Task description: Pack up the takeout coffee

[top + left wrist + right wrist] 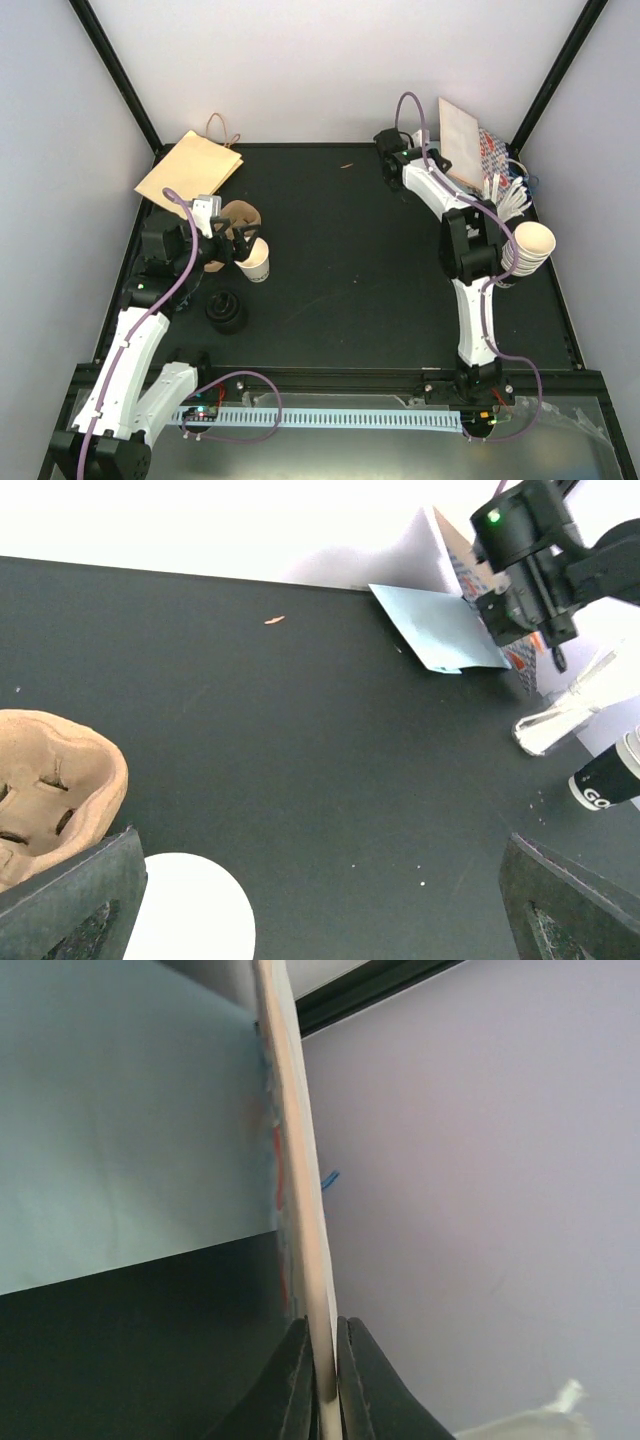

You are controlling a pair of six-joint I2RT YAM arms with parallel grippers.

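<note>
The right gripper (pixel 324 1340) at 6 o'clock pinches a thin tan sheet (pixel 296 1160), seen edge-on and rising toward 12 o'clock. A lavender wall (pixel 480 1160) fills 3 o'clock.

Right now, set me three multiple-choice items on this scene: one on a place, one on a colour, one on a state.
1. Where does the paper bag lie?
A. near right corner
B. far left corner
C. dead centre

2. What colour is the lid?
A. black
B. white
C. red

3. How is the right gripper?
A. wide open
B. shut on nothing
C. shut on a flat card

Answers:
1 B, the top view shows it at the far left edge.
2 A, it is as dark as the surface under it.
3 C, the right wrist view shows the jaws pinching the flat card by its edge.
</note>
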